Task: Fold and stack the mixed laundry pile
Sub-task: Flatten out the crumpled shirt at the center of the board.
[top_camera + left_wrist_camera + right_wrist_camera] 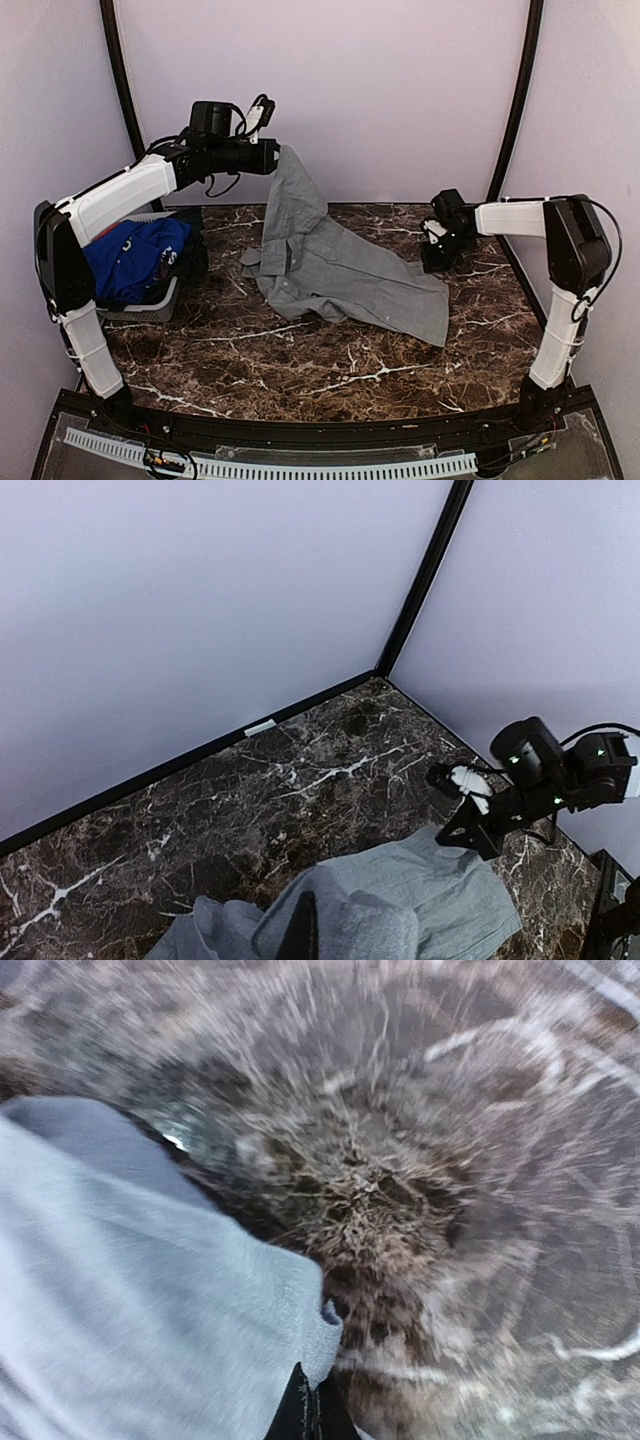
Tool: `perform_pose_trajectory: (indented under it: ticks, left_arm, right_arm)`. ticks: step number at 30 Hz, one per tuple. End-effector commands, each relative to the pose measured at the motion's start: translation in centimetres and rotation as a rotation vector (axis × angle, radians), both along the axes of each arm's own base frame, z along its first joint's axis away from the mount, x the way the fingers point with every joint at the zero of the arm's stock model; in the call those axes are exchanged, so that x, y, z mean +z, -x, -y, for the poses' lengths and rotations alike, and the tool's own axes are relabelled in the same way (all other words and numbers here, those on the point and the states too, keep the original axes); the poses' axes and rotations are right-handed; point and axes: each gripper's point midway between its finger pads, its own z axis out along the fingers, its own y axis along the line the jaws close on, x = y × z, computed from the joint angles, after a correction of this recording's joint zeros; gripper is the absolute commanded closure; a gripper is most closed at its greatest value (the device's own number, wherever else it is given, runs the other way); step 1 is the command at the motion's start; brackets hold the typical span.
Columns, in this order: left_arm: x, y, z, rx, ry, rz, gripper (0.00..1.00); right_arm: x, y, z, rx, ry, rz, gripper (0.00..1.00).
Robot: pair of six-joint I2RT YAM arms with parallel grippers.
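Nothing had been folded or stacked. The grey button-up cloth shirt (330, 265) was held up by one end in the clamped left gripper (275, 157), the rest spread on the dark marbled table (300, 350). The right gripper (432, 262) appeared pinched on its far corner. The royal-blue printed T-shirt (135, 255) was heaped in the small grey basket (150, 308).

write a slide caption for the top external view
Left gripper holds a grey shirt up by one end; right gripper pinches its edge on the table

Probably a robot lab booth: plain lilac walls (320, 90), 2 black frame poles (120, 80), marble-patterned table (300, 360).
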Motion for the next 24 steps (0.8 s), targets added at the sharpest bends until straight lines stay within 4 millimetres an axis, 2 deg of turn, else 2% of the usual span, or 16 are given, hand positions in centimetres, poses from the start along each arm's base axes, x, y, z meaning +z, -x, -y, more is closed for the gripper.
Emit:
perform_pose_trajectory:
  ticks: [1, 5, 8, 11, 12, 13, 14, 15, 16, 17, 18, 19, 20, 21, 22, 24]
  left_arm:
    - [1.9, 1.8, -2.9, 0.09, 0.006, -0.005, 1.0]
    - [3.2, 4.1, -4.6, 0.119, 0.014, 0.012, 1.0]
    - [3.2, 3.6, -5.5, 0.164, -0.019, 0.026, 1.0]
    - [2.3, 1.0, -6.1, 0.229, -0.045, 0.017, 1.0]
    - [3.8, -0.2, -6.8, 0.262, -0.009, 0.029, 1.0]
    - [2.3, -1.9, -6.8, 0.278, -0.015, -0.003, 1.0]
    - [4.6, -3.2, -7.6, 0.301, 0.032, 0.027, 1.0]
    - [3.1, -5.3, -7.5, 0.31, 0.031, 0.002, 1.0]
    - [6.2, -6.6, -8.4, 0.321, 0.09, 0.05, 1.0]
    - [7.8, -8.2, -8.2, 0.309, 0.127, 0.084, 1.0]
    - [6.1, -10.7, -9.0, 0.331, 0.139, 0.049, 1.0]
    - [10.5, -10.6, -9.0, 0.296, 0.205, 0.125, 1.0]
    - [9.9, -12.4, -9.7, 0.298, 0.241, 0.112, 1.0]
    - [13.6, -11.7, -9.8, 0.256, 0.3, 0.185, 1.0]
    - [14.7, -12.1, -10.3, 0.251, 0.348, 0.213, 1.0]
    - [19.2, -10.6, -10.9, 0.21, 0.415, 0.33, 1.0]
  right_arm:
    - [11.3, -0.2, -0.7, 0.001, -0.094, 0.241, 1.0]
    - [17.6, 0.6, 0.0, 0.0, -0.126, 0.4, 1.0]
    - [20.6, 0.1, 0.4, -0.008, -0.13, 0.482, 1.0]
    - [23.2, -2.3, 0.7, -0.021, -0.124, 0.564, 1.0]
    - [24.0, -3.5, 1.0, -0.031, -0.117, 0.586, 1.0]
    - [24.8, -4.9, 1.1, -0.038, -0.117, 0.608, 1.0]
    - [25.7, -6.2, 1.2, -0.046, -0.118, 0.627, 1.0]
    - [26.8, -7.7, 1.3, -0.052, -0.117, 0.651, 1.0]
    - [27.9, -9.0, 1.5, -0.058, -0.115, 0.67, 1.0]
    - [28.6, -10.8, 1.5, -0.058, -0.109, 0.683, 1.0]
    - [30.1, -12.1, 2.0, -0.077, -0.096, 0.714, 1.0]
    - [31.9, -13.2, 2.3, -0.09, -0.091, 0.751, 1.0]
    - [33.9, -14.1, 2.5, -0.098, -0.093, 0.79, 1.0]
    - [36.0, -14.7, 2.5, -0.097, -0.105, 0.83, 1.0]
    - [38.7, -14.8, 2.5, -0.095, -0.123, 0.89, 1.0]
    - [43.6, -14.5, 2.3, -0.085, -0.16, 1.01, 1.0]
